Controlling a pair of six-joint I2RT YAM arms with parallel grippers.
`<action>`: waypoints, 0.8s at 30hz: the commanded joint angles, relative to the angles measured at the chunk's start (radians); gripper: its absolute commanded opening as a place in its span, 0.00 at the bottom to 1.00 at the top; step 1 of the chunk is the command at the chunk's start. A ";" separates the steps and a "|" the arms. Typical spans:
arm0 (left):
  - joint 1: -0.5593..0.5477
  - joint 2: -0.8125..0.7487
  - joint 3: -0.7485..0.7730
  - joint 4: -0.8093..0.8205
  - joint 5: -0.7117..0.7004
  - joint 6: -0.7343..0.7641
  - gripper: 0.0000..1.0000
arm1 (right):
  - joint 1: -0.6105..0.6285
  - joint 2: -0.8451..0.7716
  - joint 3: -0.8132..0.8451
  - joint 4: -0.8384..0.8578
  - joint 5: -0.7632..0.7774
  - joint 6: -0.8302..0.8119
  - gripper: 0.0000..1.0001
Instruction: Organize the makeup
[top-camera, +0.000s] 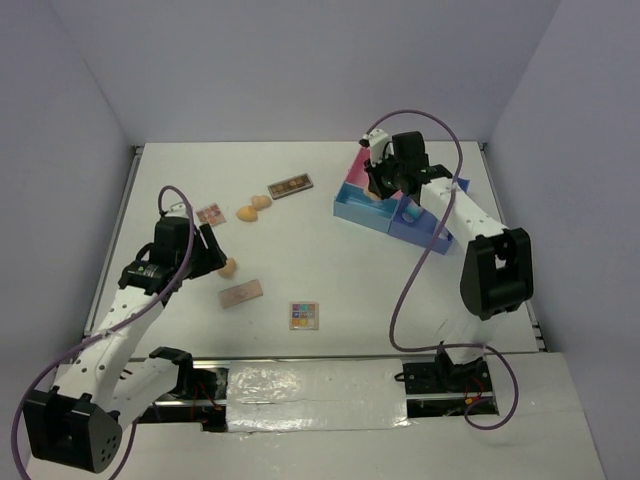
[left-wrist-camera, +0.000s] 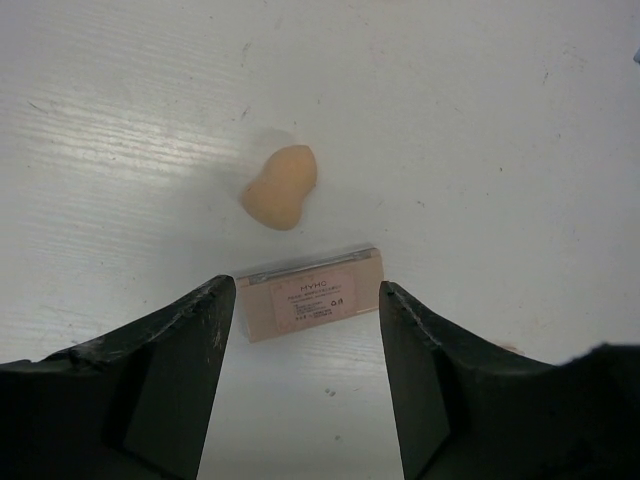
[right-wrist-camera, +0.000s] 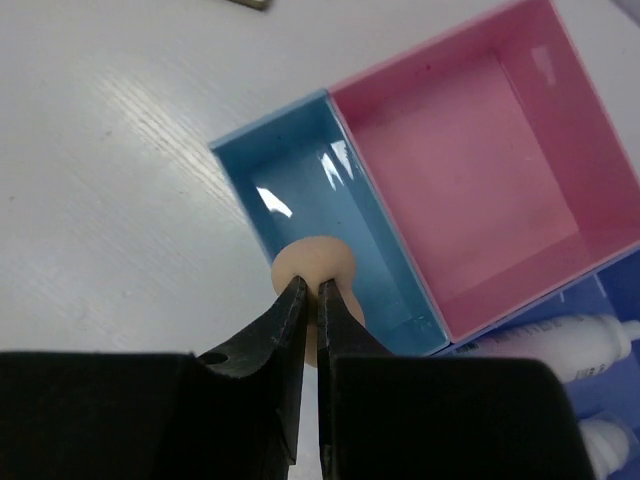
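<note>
The right gripper (right-wrist-camera: 312, 288) is clamped tight on a peach sponge (right-wrist-camera: 314, 262) and hangs over the light-blue compartment of the tray (right-wrist-camera: 300, 110), at that compartment's near end. The sponge is clear of the floor of the compartment. The pink compartment beside it holds nothing visible, and two white bottles (right-wrist-camera: 560, 340) lie in the darker blue section next door. So the bottles look sorted, and one sponge appears to be on the point of going in.

Everything else sits out on the table, left of the tray. The brown palette (top-camera: 290, 186) is the nearest piece to the tray, and a pair of sponges (top-camera: 254, 207) lies just beyond it. A small pinkish palette (top-camera: 210, 214) is further out again. Well away from the tray, the left gripper (left-wrist-camera: 306, 296) hovers with its jaws spread wide. It holds nothing, and the pink palette (top-camera: 240, 294) is framed between the fingers. A lone sponge (left-wrist-camera: 281, 187) rests just past that palette. The square multicolour palette (top-camera: 304, 315) lies between the pink one and the tray, toward the near edge.

By this reckoning the job is in its early stages. Three sponges and four palettes have yet to reach the tray.
</note>
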 joint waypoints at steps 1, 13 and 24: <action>0.008 -0.023 -0.010 -0.001 -0.014 -0.031 0.72 | -0.027 0.064 0.048 0.040 0.048 0.063 0.00; 0.012 -0.025 -0.030 0.016 -0.010 -0.037 0.72 | -0.081 0.118 0.015 0.010 0.013 0.034 0.32; 0.058 0.035 0.010 0.062 0.033 -0.022 0.71 | -0.093 0.103 0.037 -0.038 -0.020 0.028 0.57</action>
